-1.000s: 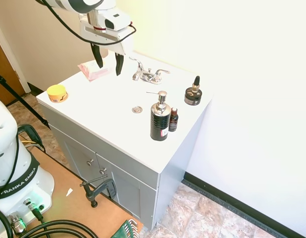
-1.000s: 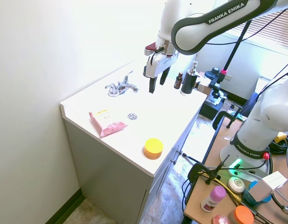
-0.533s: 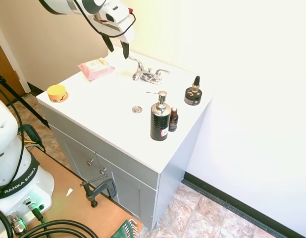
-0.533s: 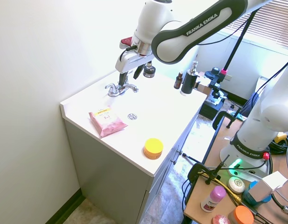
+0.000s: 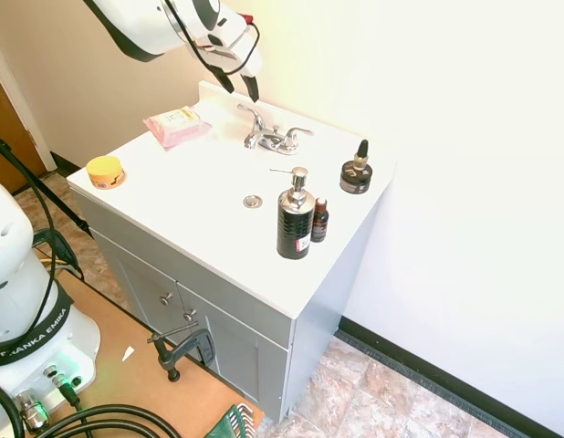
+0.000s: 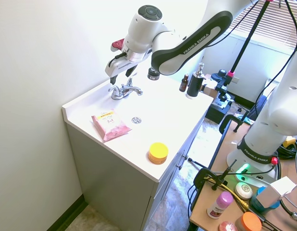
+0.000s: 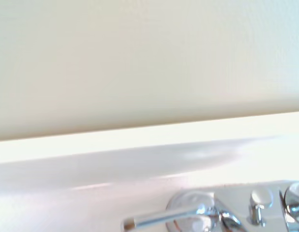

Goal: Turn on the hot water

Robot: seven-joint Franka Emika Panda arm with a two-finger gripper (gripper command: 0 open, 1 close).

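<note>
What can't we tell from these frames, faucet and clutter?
- Faucet, wrist view: cut off by the bottom edge; most of the spout and right-hand lever unseen.
- Pink packet print: too small in both exterior views.
- Small brown bottle, first exterior view: partly behind the black pump bottle.
- Hot water lever angle: too small to judge.

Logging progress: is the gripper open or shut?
Open: the gripper shows two separate fingers above the hot lever, not touching it.
</note>
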